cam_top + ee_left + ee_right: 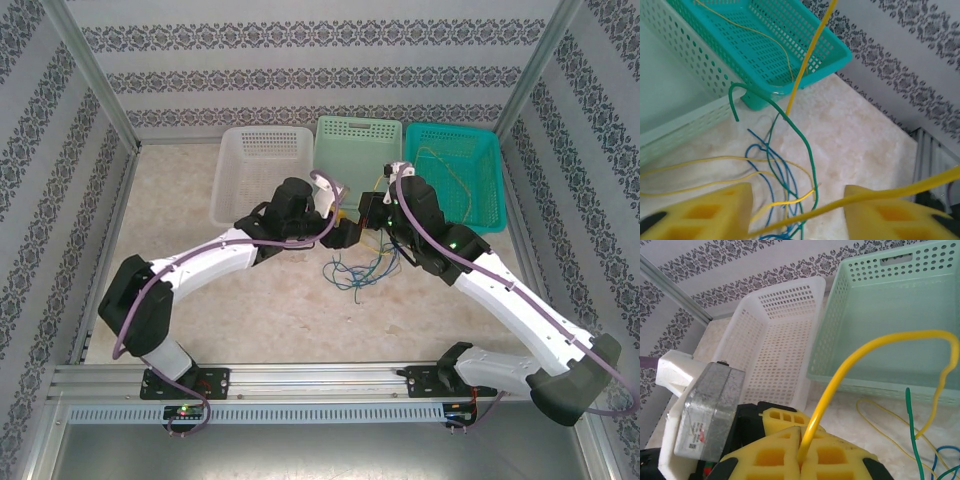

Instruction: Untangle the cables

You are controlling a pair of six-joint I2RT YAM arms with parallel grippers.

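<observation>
1. we saw a robot test cell: aluminium posts (92,75) framed panels of patterned wallpaper (320,60).
2. the left arm (205,262) and right arm (510,300) were bolted to a metal rail (320,378) edging a marble-look table (300,320).

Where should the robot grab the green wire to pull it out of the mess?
Grip the green cable on its raised arch, just behind the hooked free end, coming down from above. That stretch stands clear of the table and of the blue cables, which cross it lower down. The mint basket sits close beside the hook, so a sideways approach looks cramped.
</observation>
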